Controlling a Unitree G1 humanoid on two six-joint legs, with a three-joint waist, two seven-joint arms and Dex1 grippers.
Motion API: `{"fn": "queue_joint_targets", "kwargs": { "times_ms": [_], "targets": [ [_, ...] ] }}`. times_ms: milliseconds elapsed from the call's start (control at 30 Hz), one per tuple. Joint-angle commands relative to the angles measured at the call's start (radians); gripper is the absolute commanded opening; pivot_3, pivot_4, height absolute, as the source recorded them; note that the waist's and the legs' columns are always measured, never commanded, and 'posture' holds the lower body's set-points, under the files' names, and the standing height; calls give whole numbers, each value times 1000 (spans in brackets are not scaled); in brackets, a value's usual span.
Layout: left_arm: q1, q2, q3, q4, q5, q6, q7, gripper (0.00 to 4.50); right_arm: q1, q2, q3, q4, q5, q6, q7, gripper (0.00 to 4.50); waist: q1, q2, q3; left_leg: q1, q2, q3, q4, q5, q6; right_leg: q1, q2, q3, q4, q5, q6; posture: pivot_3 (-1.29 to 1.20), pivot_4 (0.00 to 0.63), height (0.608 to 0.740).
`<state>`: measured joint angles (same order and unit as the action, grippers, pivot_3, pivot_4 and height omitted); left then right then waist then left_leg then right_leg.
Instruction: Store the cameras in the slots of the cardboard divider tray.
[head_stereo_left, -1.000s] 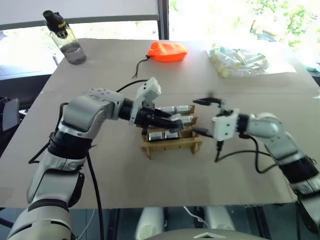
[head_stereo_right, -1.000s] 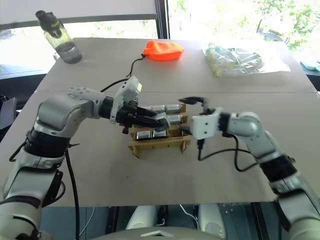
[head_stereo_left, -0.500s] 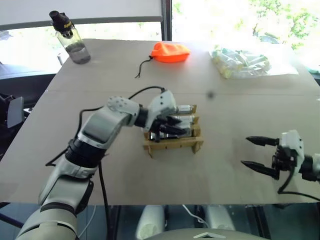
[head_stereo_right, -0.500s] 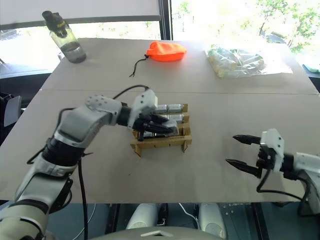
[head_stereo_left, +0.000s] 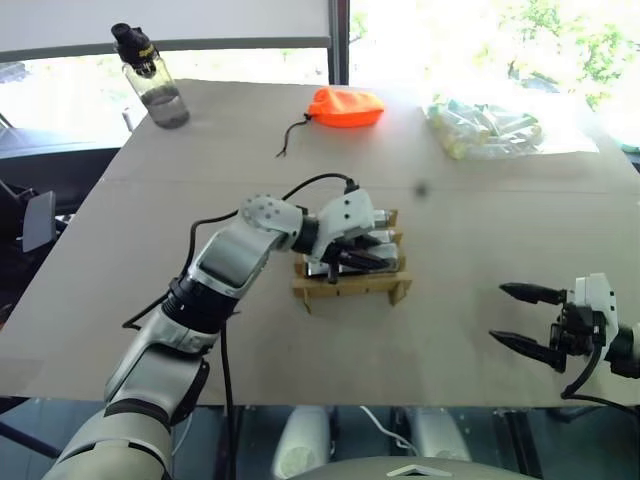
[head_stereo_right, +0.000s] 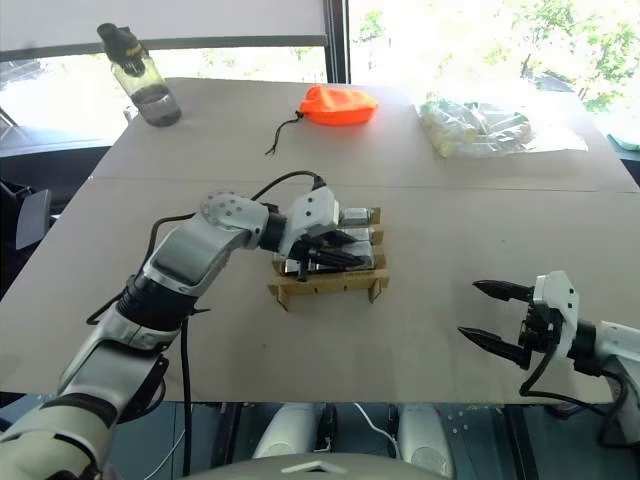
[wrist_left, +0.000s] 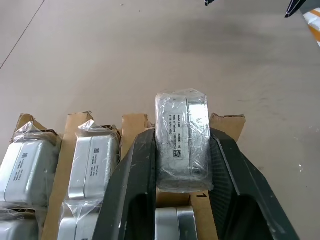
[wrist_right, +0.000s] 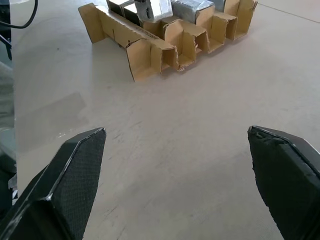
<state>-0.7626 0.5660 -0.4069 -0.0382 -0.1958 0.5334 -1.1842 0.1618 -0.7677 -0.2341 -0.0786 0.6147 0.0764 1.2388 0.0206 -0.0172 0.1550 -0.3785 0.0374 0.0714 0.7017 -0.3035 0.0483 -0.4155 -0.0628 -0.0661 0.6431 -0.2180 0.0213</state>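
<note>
The cardboard divider tray (head_stereo_left: 350, 291) sits mid-table with several plastic-wrapped silver cameras (wrist_left: 92, 160) lying in its slots. My left gripper (head_stereo_left: 372, 258) reaches over the tray from the left and is shut on one wrapped camera (wrist_left: 181, 140), held between its black fingers (wrist_left: 132, 180) above a slot at the tray's right end (wrist_left: 227, 122). My right gripper (head_stereo_left: 520, 318) hovers open and empty near the table's front right edge, well apart from the tray (wrist_right: 150, 47), its fingers (wrist_right: 75, 175) spread wide.
At the back of the table stand a clear bottle with a black cap (head_stereo_left: 150, 75), an orange drawstring pouch (head_stereo_left: 345, 105) and a clear plastic bag of pale items (head_stereo_left: 485, 128). Bare tabletop (head_stereo_left: 450, 250) lies between the tray and my right gripper.
My right gripper has pulled away from the tray to the front right of the table, staying open. The left gripper has rolled and sunk slightly over the tray, camera still held.
</note>
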Motion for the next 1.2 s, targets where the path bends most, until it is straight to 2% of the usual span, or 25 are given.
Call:
{"fn": "queue_joint_targets", "kwargs": {
  "times_ms": [33, 400, 733, 1200],
  "targets": [
    [11, 9, -29, 19, 59, -39, 11, 801, -3, 11, -31, -36, 9, -6, -7, 4500, 0, 0, 0, 0, 0, 0, 0, 0, 0, 0, 0, 0, 0, 0, 0, 0, 150, 726],
    [-19, -73, -16, 65, 76, -33, 47, 801, 9, 30, -39, -64, 5, -1, -27, 4500, 2, 1, 0, 0, 0, -1, 0, -1, 1, 0, 0, 0, 0, 0, 0, 0, 150, 726],
    [1, 5, -51, -1, 73, 0, -70, 801, 15, 36, -44, -71, 2, -3, -33, 4500, -3, 1, 0, -1, 0, -1, 0, -1, 2, 0, 0, 0, -1, 0, 0, 0, 150, 726],
    [17, -5, -94, -2, 93, 82, -62, 801, -5, 48, -33, -79, 30, -10, 26, 4500, -5, 1, 0, -1, 0, 0, 0, -2, 2, -1, 1, 0, -1, 0, 0, 0, 150, 726]
  ]
}}
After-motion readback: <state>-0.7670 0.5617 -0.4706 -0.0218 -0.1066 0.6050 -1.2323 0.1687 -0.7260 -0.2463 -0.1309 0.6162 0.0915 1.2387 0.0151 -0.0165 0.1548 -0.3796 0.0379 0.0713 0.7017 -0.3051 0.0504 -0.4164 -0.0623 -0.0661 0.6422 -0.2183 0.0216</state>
